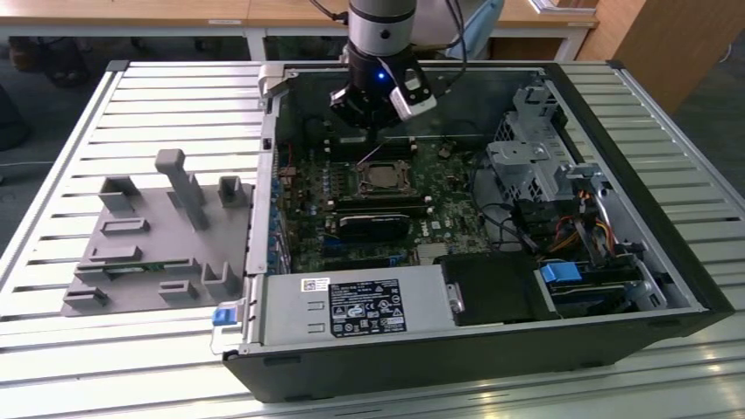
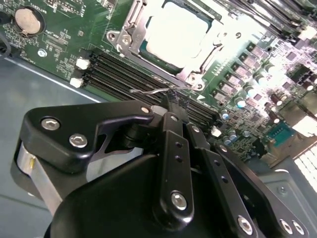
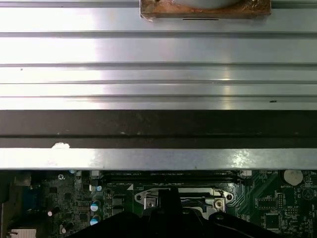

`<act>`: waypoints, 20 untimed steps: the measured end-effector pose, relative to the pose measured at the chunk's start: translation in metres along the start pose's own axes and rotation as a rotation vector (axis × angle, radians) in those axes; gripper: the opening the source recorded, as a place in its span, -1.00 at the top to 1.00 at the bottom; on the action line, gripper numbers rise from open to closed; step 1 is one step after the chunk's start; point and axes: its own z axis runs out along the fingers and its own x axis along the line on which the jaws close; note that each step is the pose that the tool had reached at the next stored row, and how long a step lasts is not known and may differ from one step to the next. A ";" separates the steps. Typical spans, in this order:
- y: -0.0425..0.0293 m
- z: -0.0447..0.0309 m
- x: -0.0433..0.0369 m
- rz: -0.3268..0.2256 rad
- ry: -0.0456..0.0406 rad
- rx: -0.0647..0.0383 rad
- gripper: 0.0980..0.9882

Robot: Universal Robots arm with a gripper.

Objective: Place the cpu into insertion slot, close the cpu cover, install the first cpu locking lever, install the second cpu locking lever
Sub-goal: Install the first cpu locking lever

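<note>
Beside the insertion slot (image 2: 195, 82), on its side facing the memory slots (image 2: 124, 69), the gripper (image 2: 173, 101) has its fingers drawn together at the thin wire locking lever (image 2: 148, 91). Whether the wire is pinched between them or only touched by the tips, I cannot tell from this angle. Within the slot the cpu (image 2: 178, 32) lies flat, pale face up, and the cpu cover (image 2: 130, 22) is down around it, so I judge the work stands at the first lever. To do this well, the push should follow the lever's own arc down toward the slot, then sideways under its catch. The force should be steady so the springy wire does not slip off the tips. The lever's long axis runs roughly along that edge of the slot, and its hooked free end points away from the fingertips.
</note>
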 end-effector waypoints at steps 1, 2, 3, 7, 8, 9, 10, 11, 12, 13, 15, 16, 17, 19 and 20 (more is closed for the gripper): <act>0.0002 0.0004 -0.0014 0.000 0.0000 0.000 0.98; 0.0005 0.0008 -0.0028 0.000 0.0000 0.000 0.98; 0.0008 0.0013 -0.0039 0.000 0.0000 0.000 0.98; 0.0024 0.0035 -0.0072 0.000 0.0000 0.000 0.98; 0.0030 0.0041 -0.0078 0.000 -0.0001 0.000 0.98; 0.0037 0.0048 -0.0086 0.000 -0.0001 0.000 0.98; 0.0042 0.0053 -0.0093 0.000 -0.0001 0.000 0.98; 0.0045 0.0058 -0.0101 0.000 -0.0001 0.000 0.98; 0.0048 0.0064 -0.0109 0.000 -0.0001 0.000 0.98; 0.0051 0.0069 -0.0117 0.000 -0.0001 0.000 0.98; 0.0054 0.0081 -0.0132 0.000 -0.0001 0.000 0.98; 0.0054 0.0087 -0.0139 0.000 0.0000 0.000 0.98; 0.0053 0.0094 -0.0147 0.000 0.0000 0.000 0.98; 0.0053 0.0105 -0.0166 0.000 0.0000 0.000 0.98; 0.0053 0.0110 -0.0176 0.000 0.0000 0.000 0.98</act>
